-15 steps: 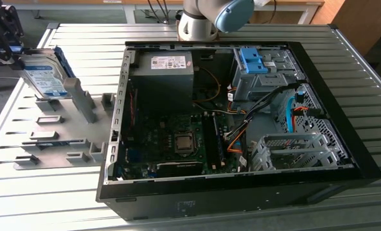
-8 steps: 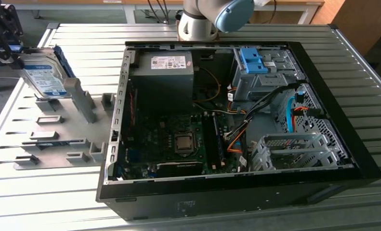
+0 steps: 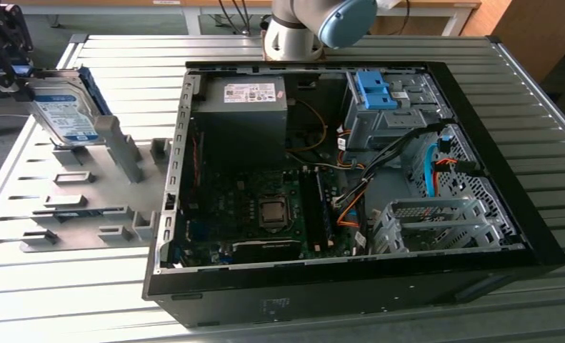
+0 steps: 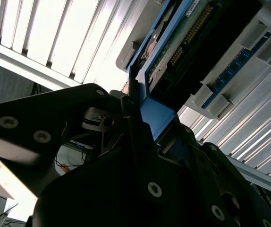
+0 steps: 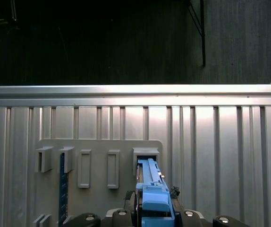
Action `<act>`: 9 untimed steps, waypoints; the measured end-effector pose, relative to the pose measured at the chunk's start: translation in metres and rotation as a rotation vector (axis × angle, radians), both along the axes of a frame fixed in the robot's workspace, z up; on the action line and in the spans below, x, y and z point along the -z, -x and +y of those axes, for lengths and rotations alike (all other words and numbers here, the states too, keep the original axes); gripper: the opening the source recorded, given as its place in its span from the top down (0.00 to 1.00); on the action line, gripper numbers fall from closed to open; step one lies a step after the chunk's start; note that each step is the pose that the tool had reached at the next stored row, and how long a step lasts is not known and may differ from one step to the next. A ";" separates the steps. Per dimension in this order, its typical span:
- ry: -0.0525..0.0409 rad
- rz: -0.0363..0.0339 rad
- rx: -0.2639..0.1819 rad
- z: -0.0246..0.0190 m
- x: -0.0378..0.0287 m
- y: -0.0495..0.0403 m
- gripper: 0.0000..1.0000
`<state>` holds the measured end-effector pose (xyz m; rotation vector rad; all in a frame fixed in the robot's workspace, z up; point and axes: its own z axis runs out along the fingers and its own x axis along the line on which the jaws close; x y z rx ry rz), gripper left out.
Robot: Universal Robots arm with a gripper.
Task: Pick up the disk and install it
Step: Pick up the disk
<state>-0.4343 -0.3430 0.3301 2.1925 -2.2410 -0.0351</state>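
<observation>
Disk, a flat silver metal hard drive with blue plastic rails point(image 3: 65, 114), stands tilted in the grey slotted rack point(image 3: 82, 214) at the exterior view's left. The black pincer point(image 3: 17, 70) is clamped on its upper edge. At that tilt, I'd say it could jam in the slot or slip.

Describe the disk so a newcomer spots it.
Beside the open black computer case, on the exterior view's left, lies a grey slotted plate. At its far end the black hand grips a flat silver hard drive, alone in bearing a white-and-blue label and blue rails.
</observation>
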 end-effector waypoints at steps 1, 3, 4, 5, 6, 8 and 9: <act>-0.0001 -0.0001 0.000 0.0000 -0.0005 0.0000 0.64; -0.0001 -0.0001 0.000 0.0000 -0.0016 0.0000 0.64; 0.0000 -0.0001 0.000 0.0000 -0.0022 0.0000 0.64; -0.0001 -0.0002 0.000 0.0000 -0.0028 0.0000 0.64; -0.0001 -0.0001 0.000 0.0000 -0.0034 0.0000 0.64; -0.0001 -0.0003 0.000 0.0000 -0.0036 0.0000 0.64; -0.0002 -0.0004 0.000 0.0000 -0.0036 0.0000 0.64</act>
